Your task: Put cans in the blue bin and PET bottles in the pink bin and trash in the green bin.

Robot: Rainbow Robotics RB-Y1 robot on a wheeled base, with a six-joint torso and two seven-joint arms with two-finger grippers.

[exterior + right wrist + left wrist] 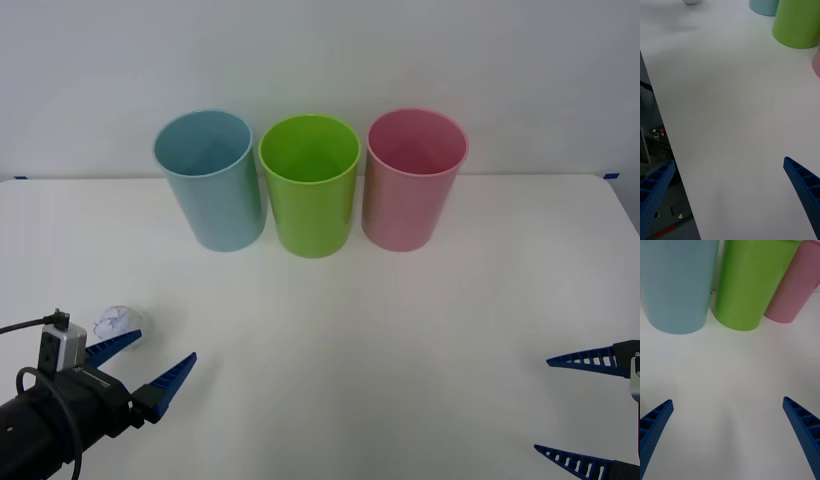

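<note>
Holding: nothing in either set of jaws; both stand wide apart over the white table (400, 340).
Left gripper (142, 362): raised at my near left, its blue ribbed fingers (172, 378) spread and pointing out over the table toward the bins. From my left wrist the same fingers (655, 423) show wide at the two corners with bare table between them.
Trash: the crumpled white paper ball (116, 321) lies on the table at my near left, just beside the outer finger of my left gripper, outside the gap between the fingers; whether it touches that finger I cannot tell. From my right wrist it shows far off at the edge (691, 1).
Right gripper (590, 410): at my near right by the table's edge, fingers (585, 358) spread wide, well apart from the bins and the paper.
Blue bin (208, 180): upright at the far side of the table, leftmost of the row.
Green bin (310, 186): upright in the middle, just beside the blue one, set slightly nearer to me.
Pink bin (412, 180): upright, rightmost, close against the green one.
Bin insides: what I can see of all three looks bare.
</note>
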